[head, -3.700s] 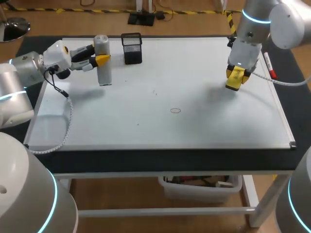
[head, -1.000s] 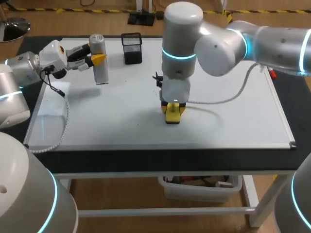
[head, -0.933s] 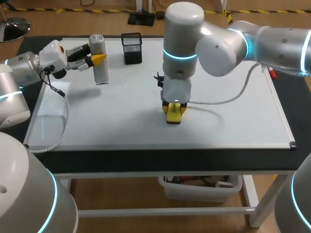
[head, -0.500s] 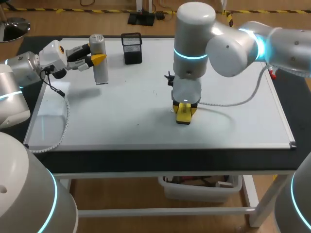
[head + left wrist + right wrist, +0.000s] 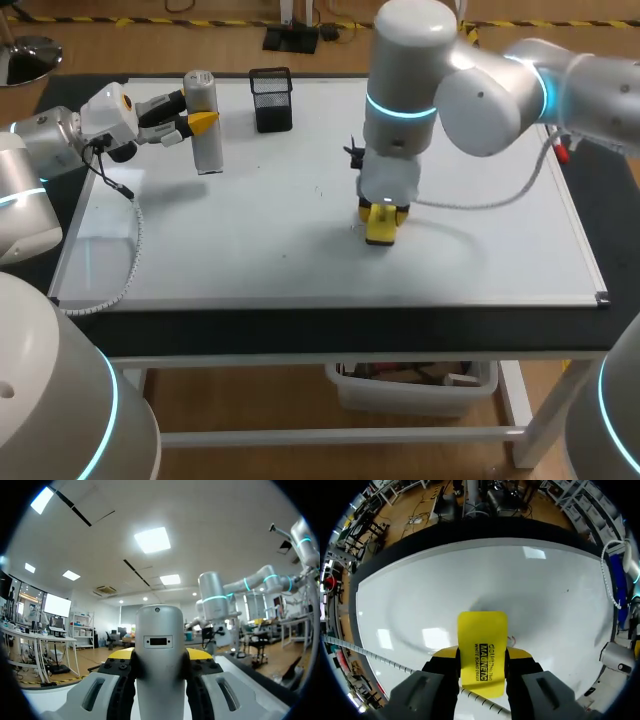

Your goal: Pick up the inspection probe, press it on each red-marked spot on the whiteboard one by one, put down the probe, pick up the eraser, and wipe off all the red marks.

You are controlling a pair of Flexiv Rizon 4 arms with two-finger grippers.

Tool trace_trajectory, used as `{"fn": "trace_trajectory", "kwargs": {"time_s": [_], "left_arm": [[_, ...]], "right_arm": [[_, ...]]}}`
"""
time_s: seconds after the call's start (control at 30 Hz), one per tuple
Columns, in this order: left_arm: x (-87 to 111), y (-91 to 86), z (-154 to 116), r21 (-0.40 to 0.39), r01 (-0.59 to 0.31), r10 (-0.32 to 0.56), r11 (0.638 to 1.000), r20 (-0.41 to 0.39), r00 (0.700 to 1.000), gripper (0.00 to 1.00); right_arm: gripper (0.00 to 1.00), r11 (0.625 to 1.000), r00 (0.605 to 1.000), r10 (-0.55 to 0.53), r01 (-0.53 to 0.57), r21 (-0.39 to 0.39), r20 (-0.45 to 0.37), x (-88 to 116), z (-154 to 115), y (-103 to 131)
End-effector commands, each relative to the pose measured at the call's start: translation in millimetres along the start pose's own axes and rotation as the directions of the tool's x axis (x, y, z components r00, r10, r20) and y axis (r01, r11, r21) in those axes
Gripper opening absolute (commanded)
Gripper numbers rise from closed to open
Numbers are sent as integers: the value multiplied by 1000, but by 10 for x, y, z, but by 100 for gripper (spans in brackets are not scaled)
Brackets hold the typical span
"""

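The grey cylindrical probe (image 5: 207,122) stands upright above the whiteboard's far left part, with my left gripper (image 5: 203,122) shut on its middle. In the left wrist view the probe (image 5: 160,650) fills the gap between the fingers of the left gripper (image 5: 160,666). My right gripper (image 5: 381,222) is shut on the yellow eraser (image 5: 380,228), which is pressed down on the whiteboard (image 5: 250,240) near its middle. In the right wrist view the eraser (image 5: 482,647) sits between the fingers of the right gripper (image 5: 482,656), and a small red trace (image 5: 511,640) shows right beside it.
A black mesh pen holder (image 5: 271,98) stands at the board's far edge, just right of the probe. A red marker (image 5: 556,148) lies by the right edge, behind my right arm. A grey cable (image 5: 128,250) hangs from my left arm over the board's left side.
My right arm has slid the eraser to the right and slightly away across the board's middle. The left arm and the probe have stayed still.
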State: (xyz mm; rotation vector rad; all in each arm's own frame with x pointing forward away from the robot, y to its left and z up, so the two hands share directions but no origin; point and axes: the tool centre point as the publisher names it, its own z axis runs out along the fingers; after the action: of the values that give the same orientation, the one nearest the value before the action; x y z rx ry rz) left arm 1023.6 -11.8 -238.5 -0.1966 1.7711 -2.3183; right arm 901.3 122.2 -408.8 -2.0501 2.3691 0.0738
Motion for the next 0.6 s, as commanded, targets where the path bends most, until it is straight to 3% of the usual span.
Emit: {"fn": "trace_trajectory", "kwargs": {"time_s": [0.03,0.33,0.6], "left_arm": [[-1,0,-2,3,-2,2,1000,-2,1000,0],[-1,0,-2,3,-2,2,1000,-2,1000,0],[-1,0,-2,3,-2,2,1000,-2,1000,0]], "right_arm": [[0,999,999,-34,34,12,-3,-136,-135,26],[0,989,989,-145,145,-27,-21,-513,123,13],[0,982,984,-178,178,-67,-4,-595,268,27]]}}
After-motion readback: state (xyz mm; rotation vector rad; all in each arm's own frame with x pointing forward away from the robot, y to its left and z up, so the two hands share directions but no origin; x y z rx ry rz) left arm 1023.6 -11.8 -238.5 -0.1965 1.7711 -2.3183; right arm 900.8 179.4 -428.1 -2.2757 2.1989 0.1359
